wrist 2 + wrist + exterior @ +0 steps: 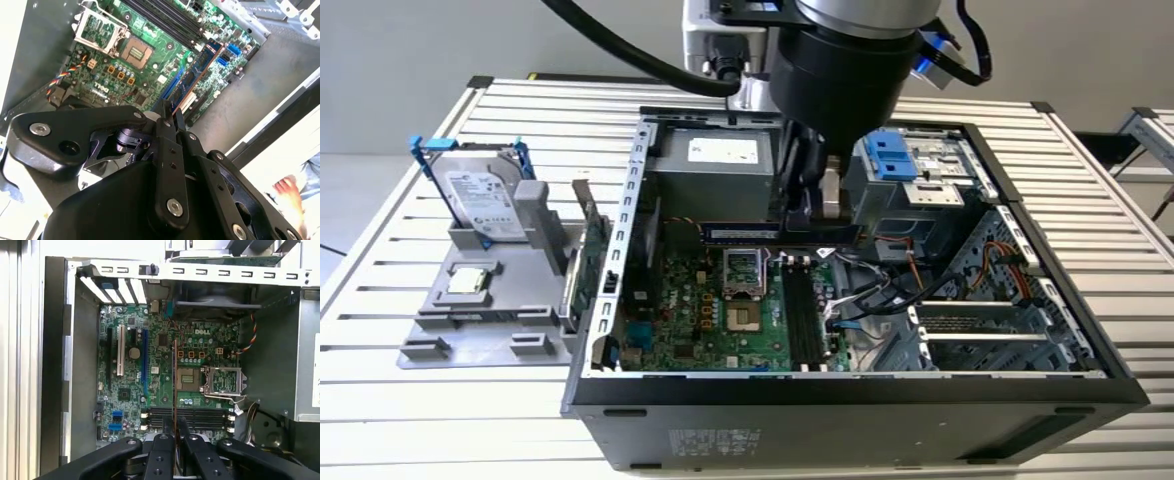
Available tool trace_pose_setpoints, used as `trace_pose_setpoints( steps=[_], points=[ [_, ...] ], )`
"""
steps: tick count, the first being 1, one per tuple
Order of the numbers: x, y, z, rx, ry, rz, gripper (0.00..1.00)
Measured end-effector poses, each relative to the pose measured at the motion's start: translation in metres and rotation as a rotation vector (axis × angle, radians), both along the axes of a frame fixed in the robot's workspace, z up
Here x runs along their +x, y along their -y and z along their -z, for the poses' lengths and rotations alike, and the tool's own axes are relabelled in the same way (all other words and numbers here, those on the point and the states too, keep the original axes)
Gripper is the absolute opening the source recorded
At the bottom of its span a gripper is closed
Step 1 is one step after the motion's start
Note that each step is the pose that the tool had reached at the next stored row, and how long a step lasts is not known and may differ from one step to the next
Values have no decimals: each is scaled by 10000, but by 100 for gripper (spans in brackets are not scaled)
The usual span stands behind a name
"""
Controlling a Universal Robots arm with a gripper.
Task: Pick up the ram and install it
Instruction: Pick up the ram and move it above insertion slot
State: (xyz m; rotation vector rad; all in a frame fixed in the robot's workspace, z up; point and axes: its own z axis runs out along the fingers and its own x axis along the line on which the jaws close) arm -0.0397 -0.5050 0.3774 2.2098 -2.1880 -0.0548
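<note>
Item: ram. Long, narrow stick, clamped by the gripper, whose fingers are closed narrowly on its upper edge. It is held level inside the open computer case, clear of the motherboard, above the far part of the board near the processor socket.

Orientation: its length runs from the exterior view's left to right. This is crosswise to the black memory slots, which run near to far. It is not seated in any slot.

First wrist view: the ram appears edge-on as a thin line rising from the gripper.

Second wrist view: the ram extends out from the gripper over the board.

Other stock, at the exterior view's left of the case: hard drive in a blue frame, upright on a grey holder; expansion card just beside the case wall. All stands on a slatted table.
</note>
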Motion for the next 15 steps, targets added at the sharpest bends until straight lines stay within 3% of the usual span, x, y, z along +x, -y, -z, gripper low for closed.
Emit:
trace_pose_setpoints(
  steps=[15],
  points=[
    [223, 0, 0, 1, -5, 103, 0]
  ],
)
